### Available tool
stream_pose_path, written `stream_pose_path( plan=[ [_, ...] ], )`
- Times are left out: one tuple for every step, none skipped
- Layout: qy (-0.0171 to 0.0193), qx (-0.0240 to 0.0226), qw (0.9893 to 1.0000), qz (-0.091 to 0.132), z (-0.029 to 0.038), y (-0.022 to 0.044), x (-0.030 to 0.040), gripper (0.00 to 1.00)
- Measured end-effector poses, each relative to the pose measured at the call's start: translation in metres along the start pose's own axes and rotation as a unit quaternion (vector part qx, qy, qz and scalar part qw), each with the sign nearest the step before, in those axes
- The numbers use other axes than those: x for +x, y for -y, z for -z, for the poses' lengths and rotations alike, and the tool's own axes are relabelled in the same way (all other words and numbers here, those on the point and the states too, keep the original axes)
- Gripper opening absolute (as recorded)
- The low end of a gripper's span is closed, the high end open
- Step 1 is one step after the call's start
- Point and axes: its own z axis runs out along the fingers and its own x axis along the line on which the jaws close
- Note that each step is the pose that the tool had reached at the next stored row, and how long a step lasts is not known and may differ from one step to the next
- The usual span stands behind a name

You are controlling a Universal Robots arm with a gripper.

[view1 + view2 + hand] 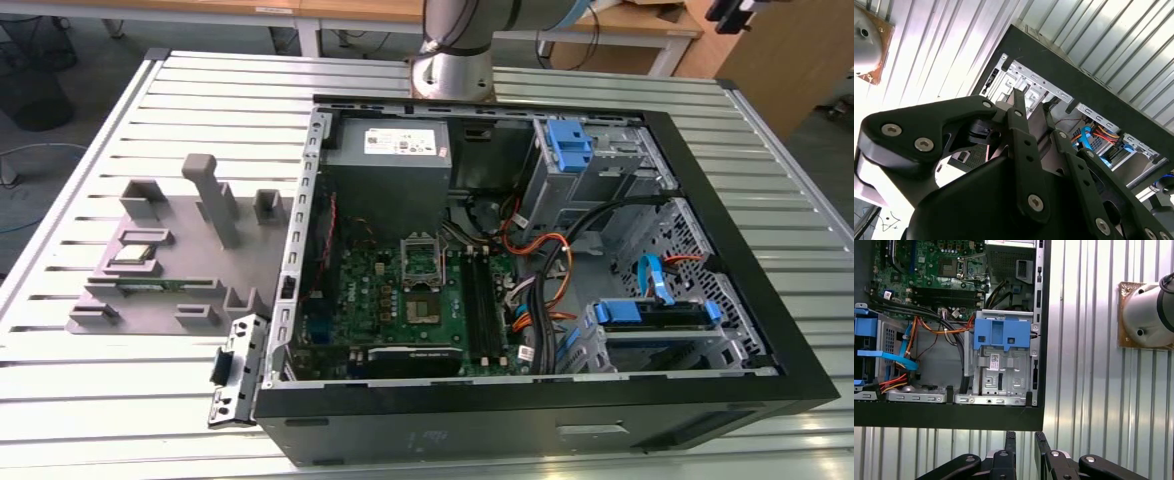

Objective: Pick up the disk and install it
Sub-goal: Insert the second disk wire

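In the first wrist view the gripper [1025, 436] hangs over the ribbed table [1084, 390], just outside the black wall of the computer case [954, 416]. Its fingers stand narrow, with a thin gap between them, and hold nothing. Past the wall comes a metal drive cage with a blue plastic front [1002, 335], then orange and black cables, then the green circuit board [929, 260].

In the exterior view the disk [650, 314] lies at about four o'clock in the open case, low in a metal bay. Its blue rails show at both ends and a blue cable [650, 280] hangs just above it. The robot's base [451, 60] stands at twelve o'clock beyond the case, and a grey parts stand [174, 250] sits at nine o'clock on the table.

The disk is probably stiff, dense for its size and sensitive to knocks, with smooth metal faces that could slip. The long railed edges look like the safest place to grip.
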Motion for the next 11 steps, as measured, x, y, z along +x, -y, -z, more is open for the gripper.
stream_pose_path(
  plan=[
    [0.0,0.0,1.0,0.0,-0.0001,-0.0001,0.0,0.29],
    [0.0,0.0,1.0,0.0,-0.0003,-0.0002,0.0,0.29],
    [0.0,0.0,1.0,0.0,-0.0017,-0.0012,0.0001,0.29],
    [0.0,0.0,1.0,0.0,-0.0019,-0.0013,0.0001,0.29],
    [0.0,0.0,1.0,0.0,-0.0024,-0.0017,0.0001,0.29],
    [0.0,0.0,1.0,0.0,-0.0029,-0.002,0.0002,0.29],
    [0.0,0.0,1.0,0.0,-0.003,-0.0021,0.0002,0.29],
    [0.0,0.0,1.0,0.0,-0.0031,-0.0022,0.0002,0.29],
    [0.0,0.0,1.0,0.0,-0.0033,-0.0023,0.0002,0.29],
    [0.0,0.0,1.0,0.0,-0.0035,-0.0024,0.0002,0.29],
    [0.0,0.0,1.0,0.0,-0.0036,-0.0025,0.0002,0.29]
  ],
)
